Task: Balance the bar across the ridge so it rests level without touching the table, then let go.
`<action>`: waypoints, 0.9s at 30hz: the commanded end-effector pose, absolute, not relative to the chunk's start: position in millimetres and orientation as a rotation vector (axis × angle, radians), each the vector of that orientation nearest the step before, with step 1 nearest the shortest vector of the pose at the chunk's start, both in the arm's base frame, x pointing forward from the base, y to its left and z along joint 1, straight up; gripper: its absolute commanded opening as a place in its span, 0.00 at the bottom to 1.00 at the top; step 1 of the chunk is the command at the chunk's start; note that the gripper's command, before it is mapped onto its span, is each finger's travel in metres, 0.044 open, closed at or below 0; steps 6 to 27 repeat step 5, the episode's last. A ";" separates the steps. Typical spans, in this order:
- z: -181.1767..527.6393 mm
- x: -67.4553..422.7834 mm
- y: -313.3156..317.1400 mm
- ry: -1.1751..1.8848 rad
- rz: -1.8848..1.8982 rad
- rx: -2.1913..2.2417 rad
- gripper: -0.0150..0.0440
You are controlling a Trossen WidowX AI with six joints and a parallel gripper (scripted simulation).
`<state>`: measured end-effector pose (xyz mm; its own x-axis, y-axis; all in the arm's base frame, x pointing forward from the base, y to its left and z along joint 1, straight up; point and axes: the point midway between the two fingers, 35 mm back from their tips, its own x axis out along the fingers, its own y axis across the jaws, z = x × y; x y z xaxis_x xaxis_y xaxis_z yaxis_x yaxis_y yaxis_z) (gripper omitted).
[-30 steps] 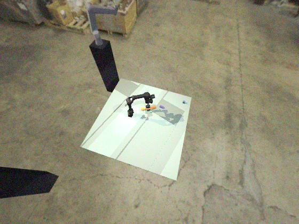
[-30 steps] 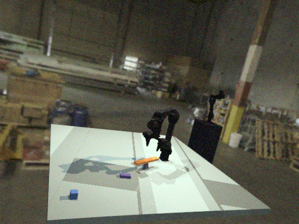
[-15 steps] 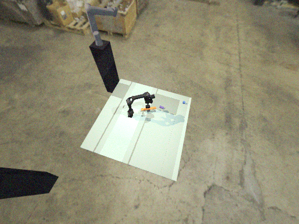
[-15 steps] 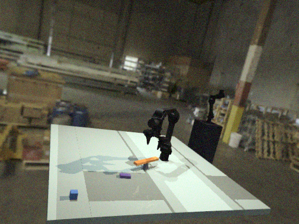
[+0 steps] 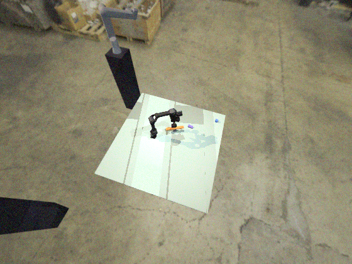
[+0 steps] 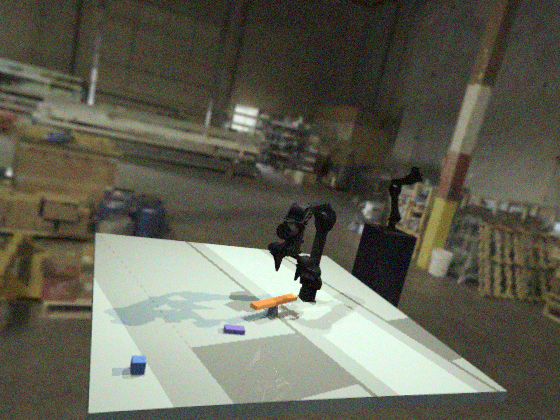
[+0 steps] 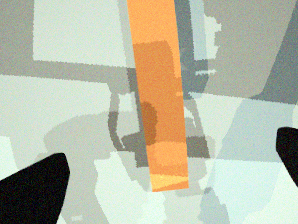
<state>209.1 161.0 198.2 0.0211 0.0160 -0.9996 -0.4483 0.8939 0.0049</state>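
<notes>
The orange bar (image 5: 175, 127) (image 6: 273, 301) (image 7: 158, 83) lies across the small grey ridge (image 6: 272, 312) (image 7: 136, 144), nearly level, with both ends off the table (image 5: 157, 170) (image 6: 150, 260). My gripper (image 5: 175, 121) (image 6: 276, 264) (image 7: 173, 152) is open and empty. It hangs above the bar, apart from it. In the wrist view the two dark fingertips stand wide at either side of the bar's near end.
A purple block (image 5: 190, 126) (image 6: 234, 329) lies on the table close beside the ridge. A blue cube (image 5: 216, 120) (image 6: 138, 364) sits near a far corner. A black pillar (image 5: 123, 75) (image 6: 382, 260) with a camera arm stands off the table's edge.
</notes>
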 end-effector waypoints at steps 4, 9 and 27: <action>198.3 208.8 160.8 1.517 0.371 -0.355 1.00; 198.3 208.8 160.8 1.517 0.371 -0.355 1.00; 198.3 208.8 160.8 1.517 0.371 -0.355 1.00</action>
